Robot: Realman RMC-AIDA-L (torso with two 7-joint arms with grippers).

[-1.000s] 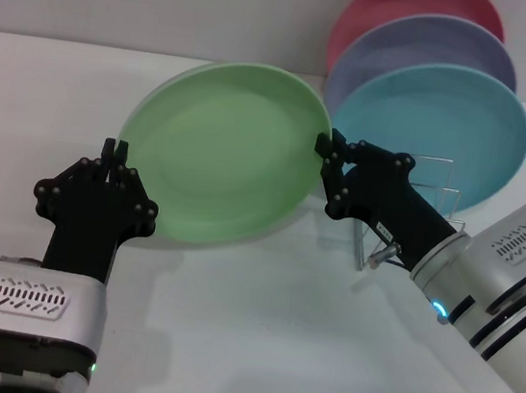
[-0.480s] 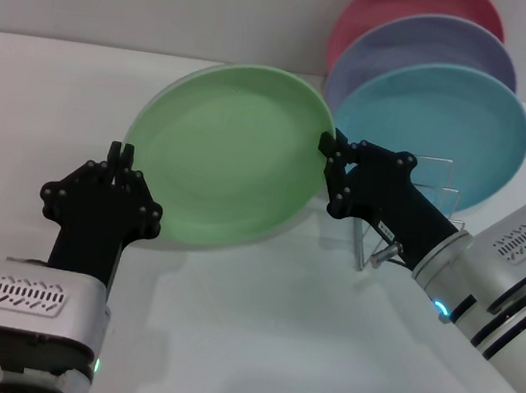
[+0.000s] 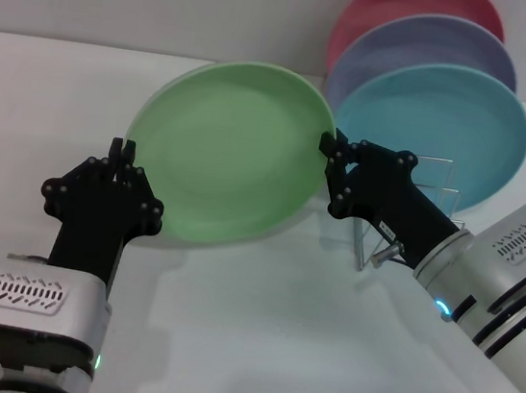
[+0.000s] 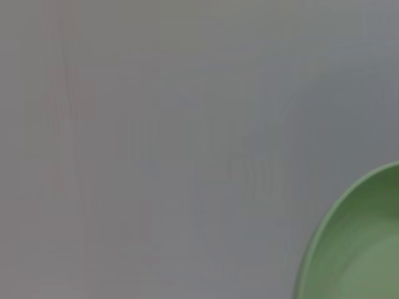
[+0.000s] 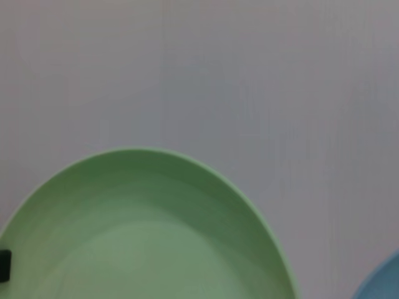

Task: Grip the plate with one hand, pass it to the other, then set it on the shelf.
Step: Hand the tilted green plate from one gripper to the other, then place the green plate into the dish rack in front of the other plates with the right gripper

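Hiding right hand (image 3: 331, 150) fingertips: plate (image 3: 225, 153) rim.

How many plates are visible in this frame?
4: the green plate held at its edge by the right gripper; blue plate, purple plate and pink plate stacked upright behind.

Both arms are showing silver-white housings with slotted vent grilles. The left gripper (image 3: 122, 147) is presenting black linkage fingers with round pivot screws; a green light is glowing low on its arm. The right gripper (image 3: 329, 145) is wearing the same black linkages, with black bands and a blue-green light behind
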